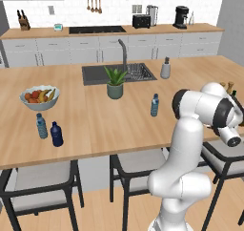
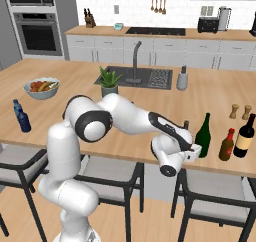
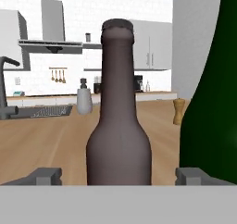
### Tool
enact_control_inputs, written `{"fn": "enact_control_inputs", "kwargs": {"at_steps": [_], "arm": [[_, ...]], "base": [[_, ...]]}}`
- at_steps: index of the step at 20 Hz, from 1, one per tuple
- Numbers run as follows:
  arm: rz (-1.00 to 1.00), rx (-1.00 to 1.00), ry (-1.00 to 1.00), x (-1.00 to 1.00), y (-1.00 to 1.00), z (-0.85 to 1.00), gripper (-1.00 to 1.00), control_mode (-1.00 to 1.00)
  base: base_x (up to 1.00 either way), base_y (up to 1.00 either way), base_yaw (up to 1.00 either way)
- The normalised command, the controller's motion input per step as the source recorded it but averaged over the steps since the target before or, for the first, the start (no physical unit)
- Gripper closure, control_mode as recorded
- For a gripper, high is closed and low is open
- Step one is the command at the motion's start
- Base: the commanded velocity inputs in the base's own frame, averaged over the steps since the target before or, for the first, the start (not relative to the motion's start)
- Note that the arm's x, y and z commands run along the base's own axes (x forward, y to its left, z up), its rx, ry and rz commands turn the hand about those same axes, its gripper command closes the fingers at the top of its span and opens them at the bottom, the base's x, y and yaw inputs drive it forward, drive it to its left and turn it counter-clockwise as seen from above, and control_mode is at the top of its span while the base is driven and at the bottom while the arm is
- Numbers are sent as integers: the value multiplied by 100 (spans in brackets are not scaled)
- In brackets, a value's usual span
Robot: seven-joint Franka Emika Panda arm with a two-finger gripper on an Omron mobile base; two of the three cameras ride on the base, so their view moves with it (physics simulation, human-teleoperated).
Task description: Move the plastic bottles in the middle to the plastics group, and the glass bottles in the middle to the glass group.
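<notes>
Base cameras flank the arm; hand camera nears the brown bottle

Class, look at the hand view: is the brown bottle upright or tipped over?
Upright: the brown bottle stands on the counter, neck straight up, between the fingertips.

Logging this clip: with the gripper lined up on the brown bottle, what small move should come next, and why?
Probably close the gripper on the brown bottle: it stands centred between the open fingers, with the green wine bottle close beside it, so sideways motion risks a bump.

Green bottle crowds brown bottle; other side free.
</notes>
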Motion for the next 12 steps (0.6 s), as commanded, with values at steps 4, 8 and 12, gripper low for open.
{"fn": "enact_control_inputs", "kwargs": {"at_steps": [4, 8, 12], "arm": [[0, -1, 0, -12, 3, 29, -100, -100], [2, -1, 0, -22, 5, 97, -100, -100], [3, 0, 0, -25, 0, 100, -100, -100]], "base": [[0, 0, 0], [0, 0, 0], [0, 0, 0]]}}
